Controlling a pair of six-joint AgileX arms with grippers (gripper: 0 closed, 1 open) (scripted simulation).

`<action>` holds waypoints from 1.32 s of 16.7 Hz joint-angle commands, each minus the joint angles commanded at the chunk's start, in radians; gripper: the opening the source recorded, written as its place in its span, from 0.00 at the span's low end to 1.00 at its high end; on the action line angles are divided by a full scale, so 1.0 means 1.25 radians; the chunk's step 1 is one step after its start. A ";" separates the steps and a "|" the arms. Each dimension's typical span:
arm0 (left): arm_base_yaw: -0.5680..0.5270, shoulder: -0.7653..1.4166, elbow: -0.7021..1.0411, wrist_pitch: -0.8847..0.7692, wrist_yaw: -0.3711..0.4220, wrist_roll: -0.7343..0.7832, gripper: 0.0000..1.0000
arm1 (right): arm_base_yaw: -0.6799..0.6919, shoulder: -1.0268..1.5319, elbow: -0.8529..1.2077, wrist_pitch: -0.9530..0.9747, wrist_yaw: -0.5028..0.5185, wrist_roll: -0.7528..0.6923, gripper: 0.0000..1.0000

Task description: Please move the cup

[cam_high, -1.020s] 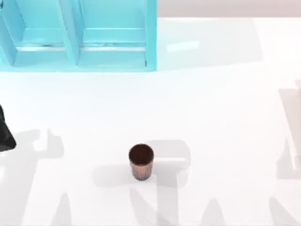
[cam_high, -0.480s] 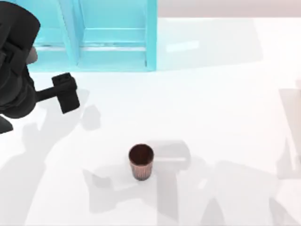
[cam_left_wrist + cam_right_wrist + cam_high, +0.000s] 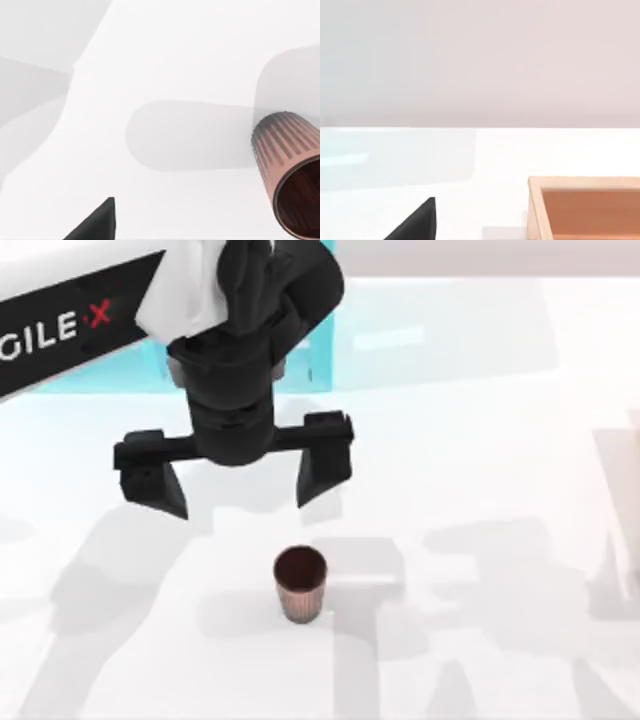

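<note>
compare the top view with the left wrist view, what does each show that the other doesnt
Top view alone: the left tool whole, fingers spread wide, hanging apart from the cup toward the turquoise shelf unit, with the white arm behind it. Left wrist view alone: the cup's fine vertical ribs close up, and one dark fingertip at the picture's edge. Both: the upright copper-toned cup with its dark inside, standing on the white table.

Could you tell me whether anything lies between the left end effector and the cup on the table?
Nothing does. In the top view, the open left end effector hangs over the table, and only bare white surface with shadows separates it from the upright cup.
</note>
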 joint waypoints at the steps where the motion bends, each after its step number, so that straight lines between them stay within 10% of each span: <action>1: -0.030 0.027 0.039 -0.022 0.008 -0.006 1.00 | 0.000 0.000 0.000 0.000 0.000 0.000 1.00; 14: -0.125 0.088 0.145 -0.064 0.033 -0.014 1.00 | 0.000 0.000 0.000 0.000 0.000 0.000 1.00; 22: -0.125 0.132 -0.066 0.195 0.034 -0.013 1.00 | 0.000 0.000 0.000 0.000 0.000 0.000 1.00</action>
